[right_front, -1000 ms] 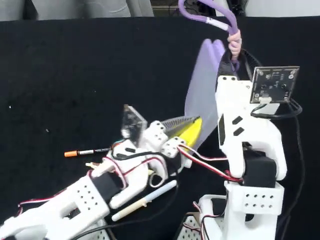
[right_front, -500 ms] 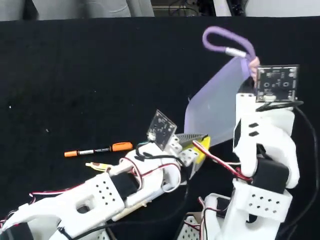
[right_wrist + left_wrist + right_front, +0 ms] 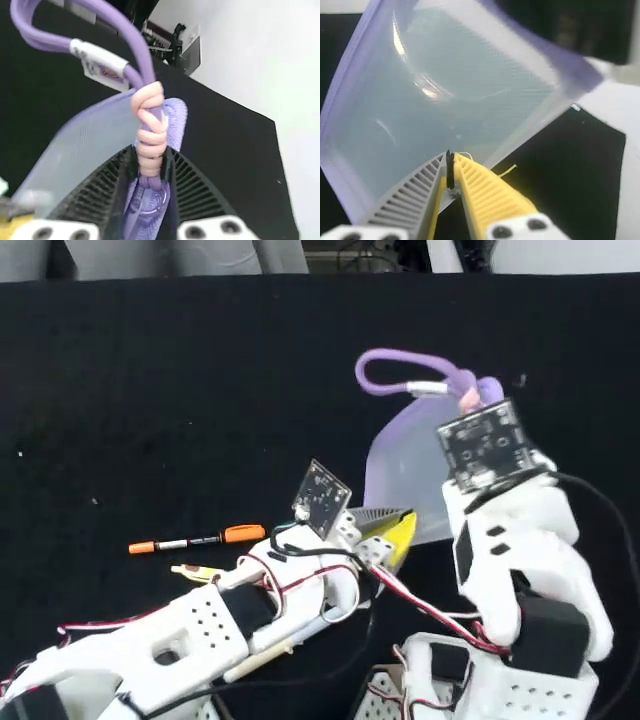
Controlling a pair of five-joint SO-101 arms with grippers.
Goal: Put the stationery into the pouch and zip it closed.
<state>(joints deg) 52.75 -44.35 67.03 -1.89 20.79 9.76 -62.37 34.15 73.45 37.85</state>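
Right of centre on the black table (image 3: 120,390), a translucent lilac pouch (image 3: 405,475), strung between the two end effectors.

Left end effector (image 3: 451,169) pressed together on the pouch's near edge, with the grey and yellow fingers (image 3: 485,190) clamping the thin plastic between them. In the high view, at the pouch's near-left corner.

Right end effector (image 3: 149,157) pinching the pouch's far end, black fingers closed on a pink cord (image 3: 149,120) knotted round the purple strap (image 3: 127,35), with bunched purple fabric between the jaws as well. Strap looping out to the far left of the cord, with a white tag on it. Sheet of the pouch slanting from the far-right grip down to the near-left one; whether touching the table, impossible to tell.

Stationery out on the table, left of the pouch:
- an orange-capped marker (image 3: 190,541), lying left to right, just far of the left arm (image 3: 190,625)
- a small yellow piece (image 3: 195,571), just near of the marker, beside the arm
- a white pen (image 3: 255,660), nearer again, partly hidden under the arm

All three outside the pouch and well apart from the right end effector.
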